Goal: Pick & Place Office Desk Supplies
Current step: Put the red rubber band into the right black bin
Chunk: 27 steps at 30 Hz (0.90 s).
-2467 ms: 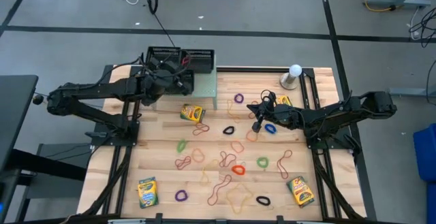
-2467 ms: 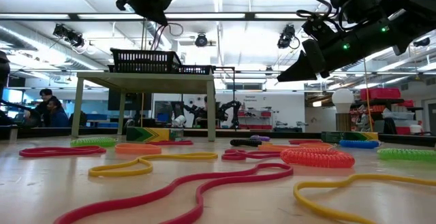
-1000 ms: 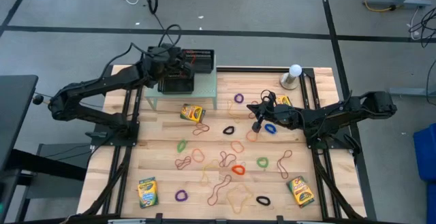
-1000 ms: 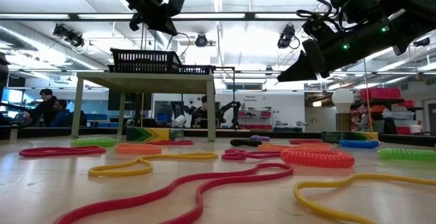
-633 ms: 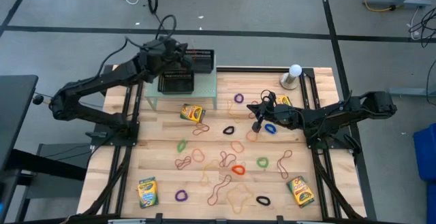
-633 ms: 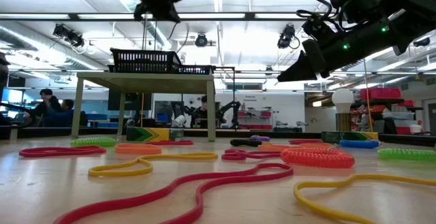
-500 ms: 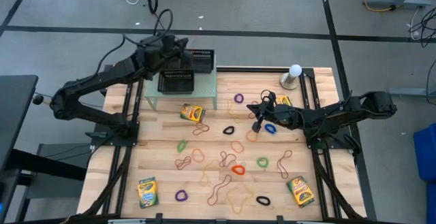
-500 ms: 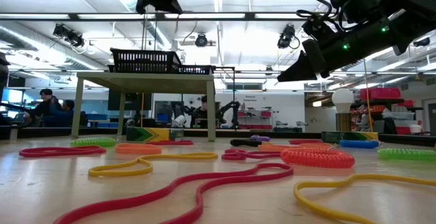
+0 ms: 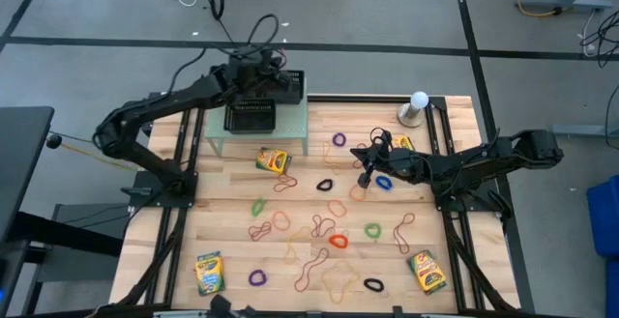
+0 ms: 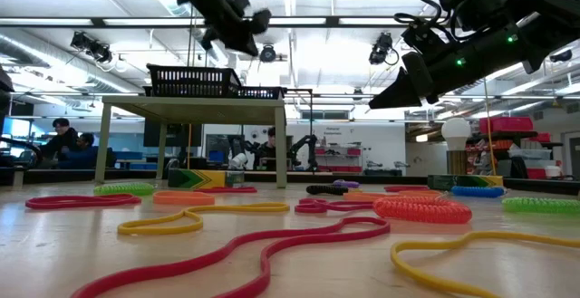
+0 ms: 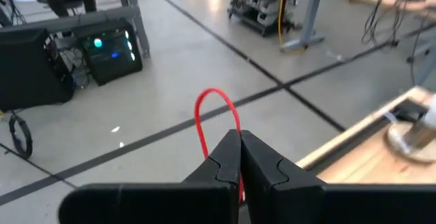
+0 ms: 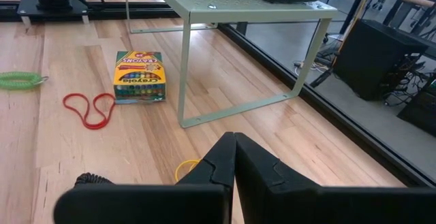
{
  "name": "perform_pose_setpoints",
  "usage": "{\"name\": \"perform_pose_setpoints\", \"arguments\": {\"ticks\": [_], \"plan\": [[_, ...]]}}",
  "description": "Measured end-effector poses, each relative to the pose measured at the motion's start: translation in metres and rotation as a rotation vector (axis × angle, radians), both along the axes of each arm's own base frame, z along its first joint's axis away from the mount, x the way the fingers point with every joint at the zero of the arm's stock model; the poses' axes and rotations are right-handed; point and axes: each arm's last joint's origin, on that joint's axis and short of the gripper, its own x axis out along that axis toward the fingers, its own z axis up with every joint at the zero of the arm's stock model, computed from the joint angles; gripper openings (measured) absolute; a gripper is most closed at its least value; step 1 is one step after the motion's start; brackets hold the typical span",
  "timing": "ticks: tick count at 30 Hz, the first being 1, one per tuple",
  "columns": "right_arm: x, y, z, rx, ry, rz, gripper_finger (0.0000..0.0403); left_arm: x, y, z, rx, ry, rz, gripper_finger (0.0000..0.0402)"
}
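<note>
The left gripper [image 11: 240,157], pinched on a red rubber band [image 11: 216,118], hung above the black mesh trays [image 9: 253,115]. A clean drop probably needed it centred over one tray before opening. The right gripper [image 12: 234,157] waited closed, apparently empty, over the table [image 9: 232,250].

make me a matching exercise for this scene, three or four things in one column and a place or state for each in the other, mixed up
Things
1. thin red rubber-band loop
2. yellow-and-green crayon box
3. white ball-topped grey stand
4. black mesh tray

Places or states
A. on top of the pale green metal shelf
B. pinched in the shut left gripper, up over the shelf's far edge
C. lying on the wood beside the shelf's leg
D. standing at the table's far right corner

Pairs: 1-B, 2-C, 3-D, 4-A
</note>
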Motion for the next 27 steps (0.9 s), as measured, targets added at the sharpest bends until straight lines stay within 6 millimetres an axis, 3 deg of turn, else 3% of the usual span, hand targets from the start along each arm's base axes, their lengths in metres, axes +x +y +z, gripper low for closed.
{"name": "perform_pose_setpoints", "arguments": {"ticks": [8, 16, 27], "plan": [[0.000, 0.000, 0.000, 0.000, 0.000, 0.000, 0.0016, 0.008, 0.005, -0.013, -0.043, 0.027, -0.040, 0.0020], [0.000, 0.000, 0.000, 0.000, 0.000, 0.000, 0.0016, 0.004, -0.001, -0.022, -0.088, 0.149, -0.044, 0.0093], [0.000, 0.000, 0.000, 0.000, 0.000, 0.000, 0.0016, 0.006, -0.009, -0.022, 0.009, 0.311, -0.011, 0.0177]]}}
